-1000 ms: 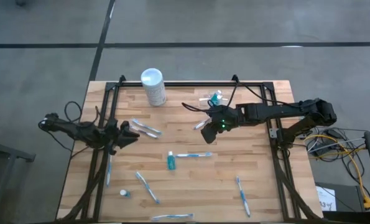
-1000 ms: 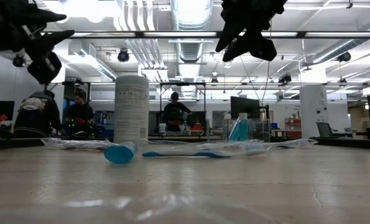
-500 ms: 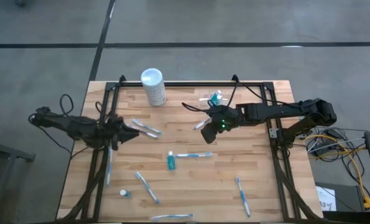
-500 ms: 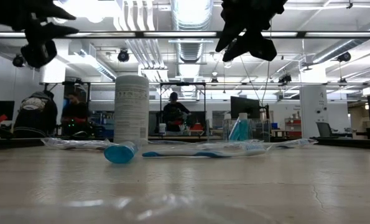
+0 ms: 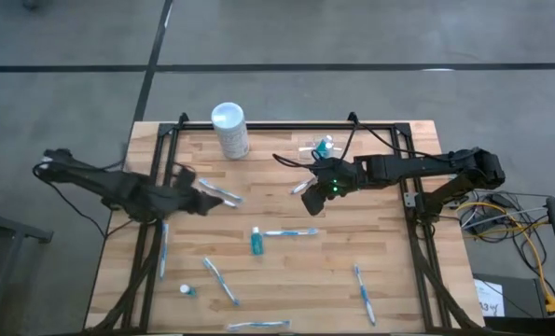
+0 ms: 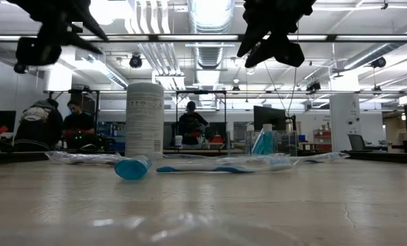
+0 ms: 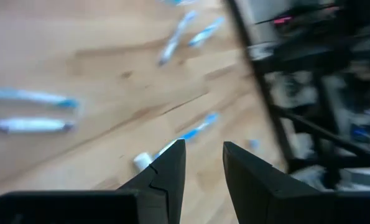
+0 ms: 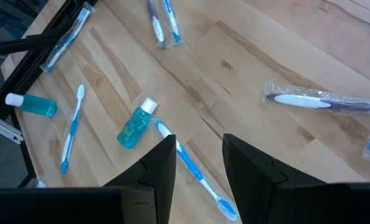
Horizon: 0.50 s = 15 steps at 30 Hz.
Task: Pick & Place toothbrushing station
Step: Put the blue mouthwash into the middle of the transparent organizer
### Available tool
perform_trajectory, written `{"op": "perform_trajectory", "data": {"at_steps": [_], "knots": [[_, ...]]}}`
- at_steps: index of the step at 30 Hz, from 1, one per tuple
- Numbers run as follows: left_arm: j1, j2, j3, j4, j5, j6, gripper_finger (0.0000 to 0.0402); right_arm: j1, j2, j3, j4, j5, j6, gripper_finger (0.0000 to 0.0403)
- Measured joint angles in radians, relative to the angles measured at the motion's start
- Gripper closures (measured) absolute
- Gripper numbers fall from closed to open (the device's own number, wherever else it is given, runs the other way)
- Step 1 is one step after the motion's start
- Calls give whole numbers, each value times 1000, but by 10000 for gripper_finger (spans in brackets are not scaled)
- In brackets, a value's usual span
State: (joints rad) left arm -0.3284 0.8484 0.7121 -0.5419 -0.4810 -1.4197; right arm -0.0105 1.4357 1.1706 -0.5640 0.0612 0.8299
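The toothbrushing station is a small clear holder with something teal in it. It stands on the wood near the table's far edge and shows faintly in the low view. My right gripper hovers open above the table's middle, nearer than the station, and holds nothing; its wrist view looks down on wood. My left gripper hovers open over the table's left part, beside two wrapped toothbrushes; its wrist view is blurred. Both hang high in the low view.
A tall white cylinder with a round lid stands at the far left. A teal bottle and a toothbrush lie mid-table. More toothbrushes and a small bottle lie nearer. Black frame rails border both sides.
My left gripper has gone toward the table's right edge, farther out over the wood and up to the two wrapped toothbrushes. My right gripper has kept still.
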Motion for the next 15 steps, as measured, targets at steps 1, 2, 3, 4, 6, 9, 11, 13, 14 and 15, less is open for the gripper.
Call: {"op": "perform_trajectory", "data": {"at_steps": [1, 2, 3, 4, 6, 9, 11, 13, 14, 15], "knots": [[2, 30, 7, -1, 0, -35, 290, 0, 0, 0, 0, 0, 0, 275], [5, 62, 11, -3, 3, -69, 290, 0, 0, 0, 0, 0, 0, 275], [8, 91, 14, -19, 6, -99, 290, 0, 0, 0, 0, 0, 0, 275], [11, 112, 23, -32, 6, -126, 290, 0, 0, 0, -1, 0, 0, 275], [19, 156, 52, -6, 9, -162, 290, 0, 0, 0, 1, 0, 0, 275], [34, 229, 84, -34, 57, -188, 290, 0, 0, 0, 2, 0, 0, 275], [42, 269, 123, -24, 75, -189, 290, 0, 0, 0, 2, 0, 0, 275], [46, 304, 163, -18, 75, -183, 290, 0, 0, 0, 2, 0, 0, 275], [48, 326, 181, -19, 75, -178, 290, 0, 0, 0, 2, 0, 0, 275], [51, 348, 198, -23, 77, -177, 290, 0, 0, 0, 2, 0, 0, 275]]}}
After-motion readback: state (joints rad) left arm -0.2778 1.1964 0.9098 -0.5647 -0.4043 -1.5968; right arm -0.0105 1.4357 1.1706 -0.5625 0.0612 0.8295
